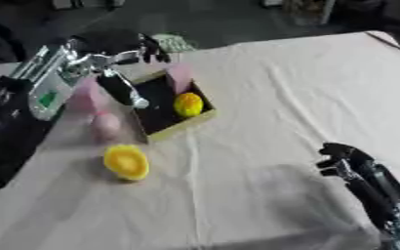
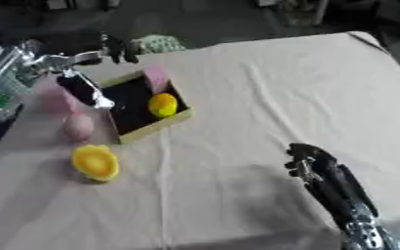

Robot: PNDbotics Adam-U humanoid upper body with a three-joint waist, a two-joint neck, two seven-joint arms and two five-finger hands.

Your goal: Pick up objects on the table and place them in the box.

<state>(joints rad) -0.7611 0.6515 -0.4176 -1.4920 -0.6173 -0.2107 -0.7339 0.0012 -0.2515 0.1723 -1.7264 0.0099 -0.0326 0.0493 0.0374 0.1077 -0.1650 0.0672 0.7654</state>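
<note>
Showing no readable writing, box (image 1: 173,124) holds yellow fruit (image 1: 188,104); both hands empty, the left one open; whether the right is open is unclear.

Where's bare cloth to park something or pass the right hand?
Free: the wide cream tablecloth right of the shallow dark box, above the right hand. Crowded: the left side, where the left hand, pink object and yellow cup-shaped object cluster.
</note>
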